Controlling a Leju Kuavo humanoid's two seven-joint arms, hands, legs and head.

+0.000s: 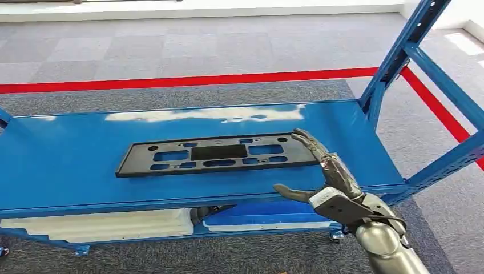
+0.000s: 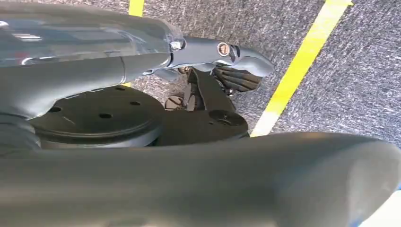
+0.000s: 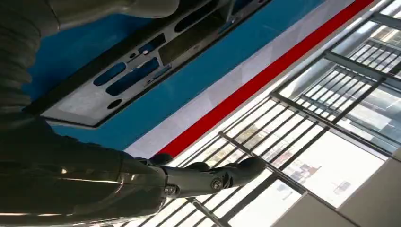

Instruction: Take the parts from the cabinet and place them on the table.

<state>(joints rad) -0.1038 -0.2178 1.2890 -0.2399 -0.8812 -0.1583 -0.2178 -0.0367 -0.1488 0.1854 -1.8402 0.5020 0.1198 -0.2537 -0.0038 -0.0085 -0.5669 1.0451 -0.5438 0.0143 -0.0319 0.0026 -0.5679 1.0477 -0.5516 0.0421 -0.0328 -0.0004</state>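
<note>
Right hand (image 1: 319,171) open, fingertips near black plate (image 1: 217,154) end.

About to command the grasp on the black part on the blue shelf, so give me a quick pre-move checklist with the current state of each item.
1. Black part lies flat on the blue shelf: ok.
2. Right hand at the part's right end, fingers spread, nothing held: ok.
3. Fingertips actually touching the part's edge: cannot tell.
4. Thumb under the part: not ok, it sits over the shelf's front edge.
5. Left hand holding nothing, hanging over the floor: ok.
6. Shelf top around the part bare: ok.
</note>
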